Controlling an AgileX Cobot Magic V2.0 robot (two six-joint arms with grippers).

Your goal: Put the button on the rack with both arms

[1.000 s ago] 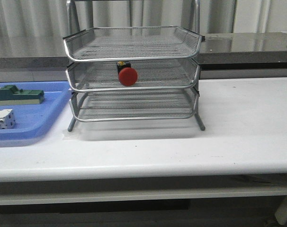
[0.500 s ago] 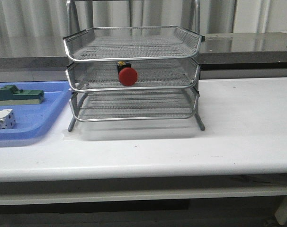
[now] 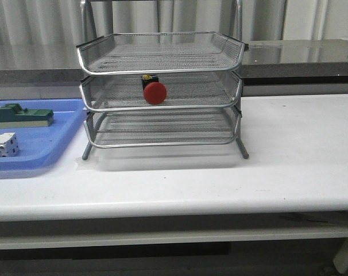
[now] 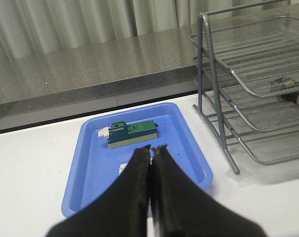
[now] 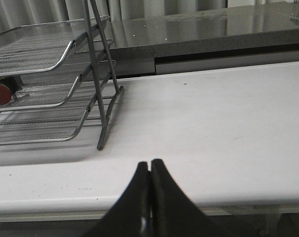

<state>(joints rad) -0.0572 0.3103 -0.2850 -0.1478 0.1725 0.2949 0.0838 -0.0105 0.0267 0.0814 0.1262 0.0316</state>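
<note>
Front view: the button is lying in the rack's middle tier at frame centre. Left wrist view: the left tool is hovering pinched closed over the blue tray. Right wrist view: the right tool is hanging closed, empty, above the surface.

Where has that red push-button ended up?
In the front view the button lies in the middle tier of the wire rack, near its front rim, red head facing forward. The blue tray sits to the rack's left.
</note>
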